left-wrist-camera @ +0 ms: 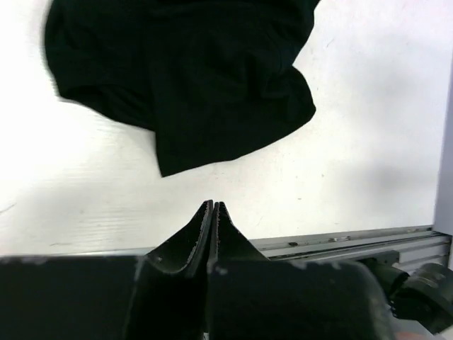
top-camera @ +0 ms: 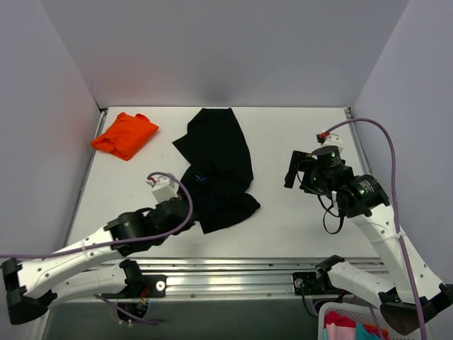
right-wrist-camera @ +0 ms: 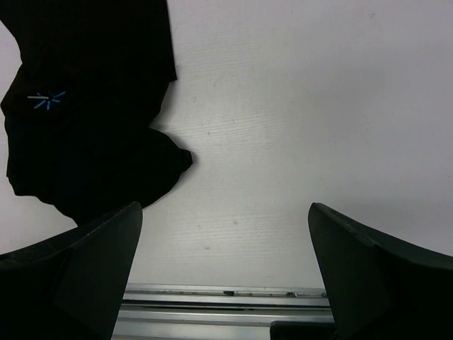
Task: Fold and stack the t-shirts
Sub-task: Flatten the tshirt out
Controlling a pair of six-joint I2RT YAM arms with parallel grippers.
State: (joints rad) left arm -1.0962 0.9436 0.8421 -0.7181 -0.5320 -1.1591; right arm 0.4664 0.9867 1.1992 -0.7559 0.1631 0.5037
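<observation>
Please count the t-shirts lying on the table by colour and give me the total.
black t-shirt: 1
orange t-shirt: 1
Total: 2

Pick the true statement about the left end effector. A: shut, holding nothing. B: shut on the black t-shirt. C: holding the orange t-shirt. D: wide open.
A: in the left wrist view the left end effector is closed tip to tip with nothing between, and the black t-shirt lies apart, ahead of it.
</observation>
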